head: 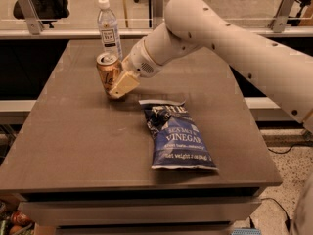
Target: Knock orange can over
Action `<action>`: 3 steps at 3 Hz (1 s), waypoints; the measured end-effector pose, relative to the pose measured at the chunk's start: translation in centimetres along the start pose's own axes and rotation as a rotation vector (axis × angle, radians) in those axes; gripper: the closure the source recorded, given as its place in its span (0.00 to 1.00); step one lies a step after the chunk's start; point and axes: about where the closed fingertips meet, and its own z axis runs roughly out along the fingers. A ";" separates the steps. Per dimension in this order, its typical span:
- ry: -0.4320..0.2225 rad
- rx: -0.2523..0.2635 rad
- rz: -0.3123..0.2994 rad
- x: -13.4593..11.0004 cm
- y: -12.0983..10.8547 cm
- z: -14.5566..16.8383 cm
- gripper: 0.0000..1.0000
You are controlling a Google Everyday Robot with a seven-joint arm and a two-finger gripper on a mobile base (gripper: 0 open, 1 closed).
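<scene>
The orange can (107, 72) stands on the brown table (88, 136) at the back left, with its silver top up and leaning slightly to the left. My gripper (122, 85) comes in from the right on a white arm, and its tan tip touches the can's lower right side. The tip covers part of the can's base.
A clear water bottle (109, 29) with a white cap stands just behind the can. A blue bag of salt and vinegar chips (177, 135) lies flat in the middle right of the table. A glass rail runs behind the table.
</scene>
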 end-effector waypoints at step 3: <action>0.329 0.002 -0.204 -2.0 -0.2 -2.3 1.00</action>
